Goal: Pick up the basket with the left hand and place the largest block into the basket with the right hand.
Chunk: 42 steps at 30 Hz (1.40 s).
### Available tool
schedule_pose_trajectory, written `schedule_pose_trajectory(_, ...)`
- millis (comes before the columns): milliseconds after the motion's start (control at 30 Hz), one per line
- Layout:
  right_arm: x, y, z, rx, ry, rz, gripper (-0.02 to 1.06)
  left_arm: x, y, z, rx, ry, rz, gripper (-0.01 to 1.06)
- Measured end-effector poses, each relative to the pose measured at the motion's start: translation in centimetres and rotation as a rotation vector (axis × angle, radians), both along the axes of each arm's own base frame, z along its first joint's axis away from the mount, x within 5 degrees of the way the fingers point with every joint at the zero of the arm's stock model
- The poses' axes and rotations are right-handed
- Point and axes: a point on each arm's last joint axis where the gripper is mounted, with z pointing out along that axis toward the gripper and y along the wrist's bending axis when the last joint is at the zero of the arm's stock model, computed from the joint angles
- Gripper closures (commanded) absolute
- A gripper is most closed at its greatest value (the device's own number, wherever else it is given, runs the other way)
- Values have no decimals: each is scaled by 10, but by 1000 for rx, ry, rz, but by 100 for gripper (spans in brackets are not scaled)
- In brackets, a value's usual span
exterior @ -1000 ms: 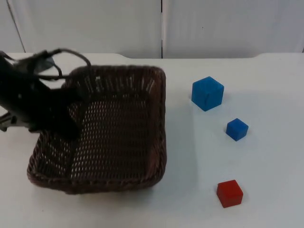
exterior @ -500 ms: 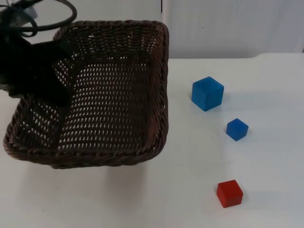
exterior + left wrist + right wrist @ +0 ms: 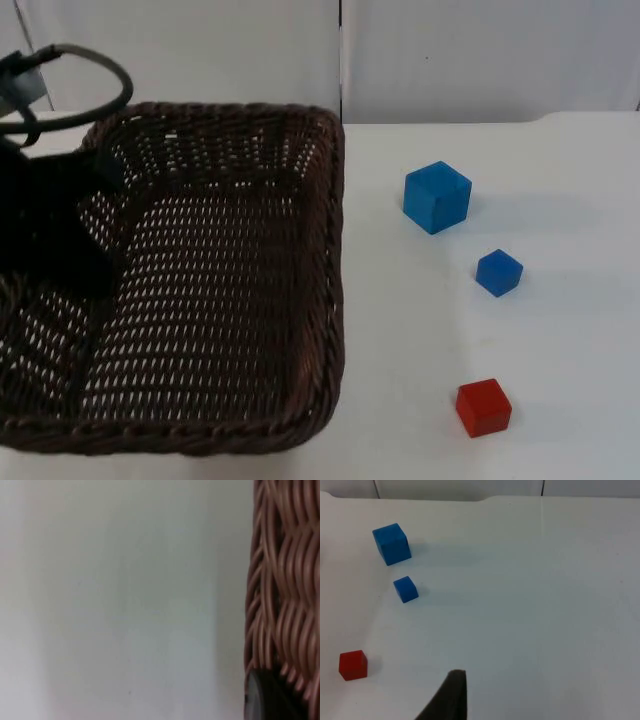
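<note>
The left arm comes in from the upper left of the top view and reaches down onto the left wall of the basket (image 3: 230, 300), where the left gripper (image 3: 70, 235) is clamped on the rim; the basket is lifted and looms large in the left half of that frame, its open mouth facing the camera. It is dark brown wicker, rectangular with rounded corners, a thick braided rim and an open-weave floor and walls. In the left wrist view the woven strands (image 3: 285, 580) run close beside a black fingertip. The big blue block (image 3: 437, 197), a plain cube, sits on the white table (image 3: 560, 400) right of centre, well apart from both grippers, with a small blue block (image 3: 499, 272) and a red block (image 3: 484, 407) below it. The right arm waits; a fingertip of the right gripper (image 3: 447, 697) hangs over bare table, and I cannot tell how far its jaws are parted.
</note>
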Motion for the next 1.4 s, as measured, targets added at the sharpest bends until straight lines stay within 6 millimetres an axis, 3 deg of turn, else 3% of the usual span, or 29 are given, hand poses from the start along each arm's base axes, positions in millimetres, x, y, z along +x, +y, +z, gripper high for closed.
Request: schedule_pose_trajectory(1400, 0, 0, 0, -3, 0, 2, -1, -3, 1, 0, 18, -2, -15, 105)
